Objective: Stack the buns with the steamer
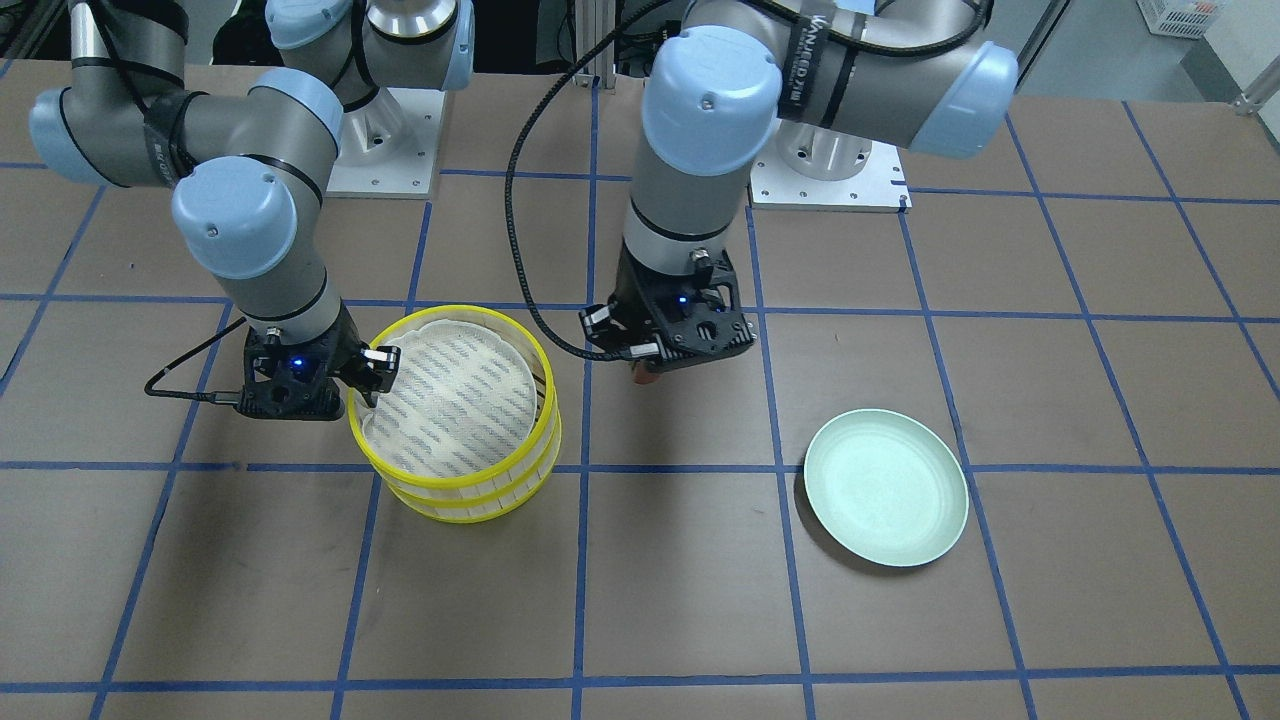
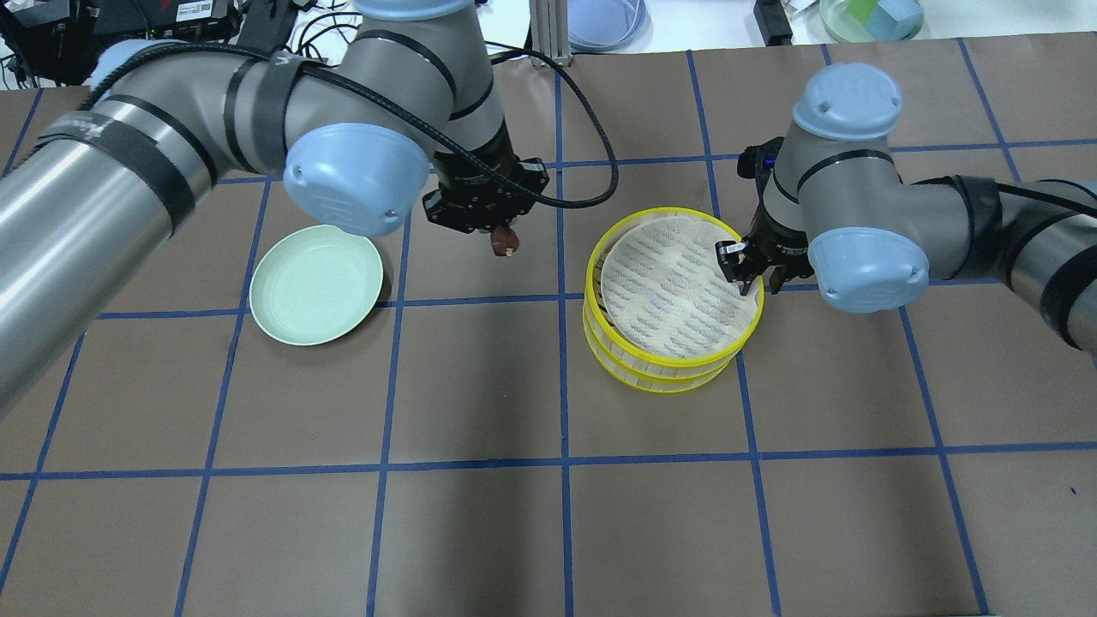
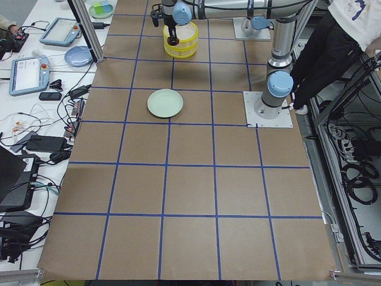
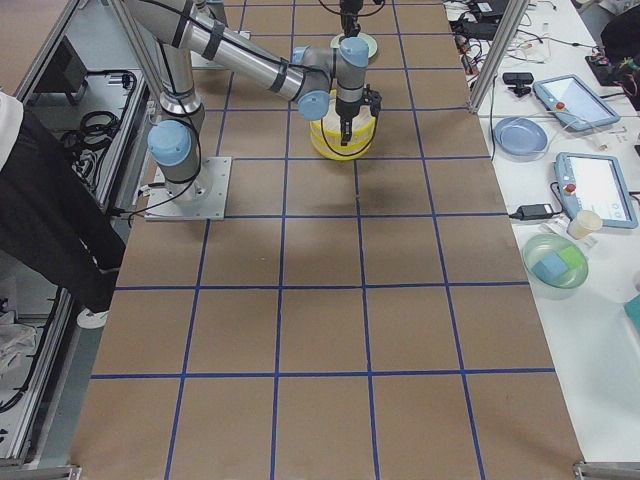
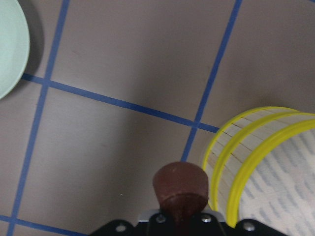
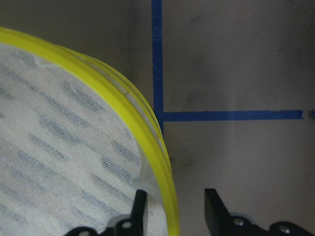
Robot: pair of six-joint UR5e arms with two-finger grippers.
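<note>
The steamer (image 2: 677, 362) is two stacked yellow-rimmed tiers with a white patterned liner on top; it also shows in the front view (image 1: 455, 312). My left gripper (image 2: 501, 233) is shut on the dark reddish-brown bun (image 2: 504, 244) and holds it above the table between the pale green plate (image 2: 315, 284) and the steamer. The left wrist view shows the bun (image 5: 179, 184) just left of the steamer wall (image 5: 221, 162). My right gripper (image 2: 752, 272) is open, its fingers astride the top tier's rim (image 6: 157, 147), one inside and one outside. The cream-white bun is not in view.
The plate (image 1: 886, 487) holds nothing. The table is brown paper with a blue tape grid. Side benches hold tablets, bowls and cables (image 3: 36, 71). A person (image 3: 333, 53) stands by the robot bases.
</note>
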